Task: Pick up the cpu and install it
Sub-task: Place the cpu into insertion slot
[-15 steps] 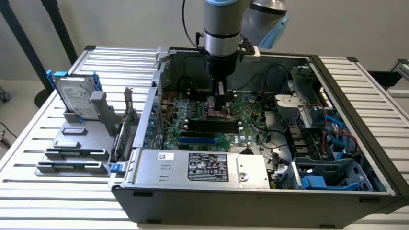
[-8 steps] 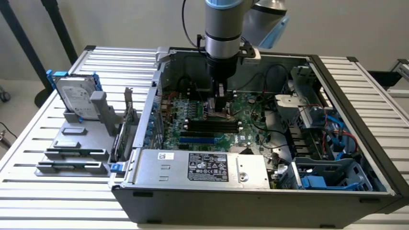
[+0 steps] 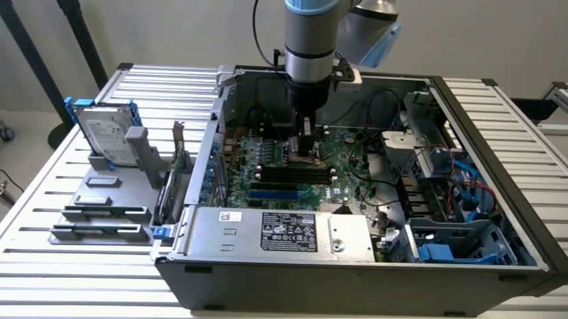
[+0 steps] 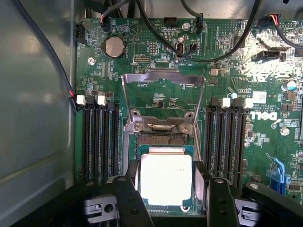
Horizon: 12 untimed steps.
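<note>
The robot arm (image 3: pixel 309 46) reached straight down into the open computer case (image 3: pixel 355 279), which lay on its side on the slatted metal worktop (image 3: pixel 53 266). Its gripper (image 3: pixel 304 147) hung low over the middle of the green motherboard (image 3: pixel 266 189), just beyond the black memory slots (image 3: pixel 293 174).

In the wrist view, the gripper (image 4: pixel 166 179) held the cpu (image 4: pixel 165 177) by two opposite edges, with one black finger (image 4: pixel 128 198) pressed against each side. The cpu lay flat with its silver top plate up and its thin green rim showing. It sat squarely in line with the processor socket (image 4: pixel 161 138), whose dark contact field showed just past the chip's far edge. Whether the chip was already seated or hung just above the socket could not be told. The socket's metal load plate (image 4: pixel 163 80) stood swung open beyond it. Rows of memory slots (image 4: pixel 99 142) flanked the socket on both sides, and a round coin cell (image 4: pixel 114 46) sat farther off on the board.

The silver power supply (image 3: pixel 284 232) filled the left part of the near side of the case. On the exterior view's left, just beside the case, a hard drive in a blue bracket (image 3: pixel 105 133) stood upright in a grey holder (image 3: pixel 98 199).
</note>
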Tool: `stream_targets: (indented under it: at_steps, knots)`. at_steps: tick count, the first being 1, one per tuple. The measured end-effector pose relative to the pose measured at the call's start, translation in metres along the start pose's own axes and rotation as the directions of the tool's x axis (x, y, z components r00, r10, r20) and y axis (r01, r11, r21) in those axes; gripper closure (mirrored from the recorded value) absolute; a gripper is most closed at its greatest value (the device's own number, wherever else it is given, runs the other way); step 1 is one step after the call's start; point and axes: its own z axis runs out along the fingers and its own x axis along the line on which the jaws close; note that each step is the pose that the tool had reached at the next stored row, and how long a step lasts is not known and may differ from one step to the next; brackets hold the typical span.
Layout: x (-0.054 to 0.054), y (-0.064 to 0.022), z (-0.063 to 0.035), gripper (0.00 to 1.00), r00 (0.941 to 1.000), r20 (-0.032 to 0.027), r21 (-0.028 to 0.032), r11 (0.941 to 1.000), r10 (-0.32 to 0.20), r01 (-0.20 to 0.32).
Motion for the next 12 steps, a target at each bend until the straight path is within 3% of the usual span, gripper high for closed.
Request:
stream_targets:
  at_steps: [12]
  knots:
    - [0.0031,0.0012,0.0052,0.45,1.0,0.0004,0.0025,1.0,0.005,-0.005]
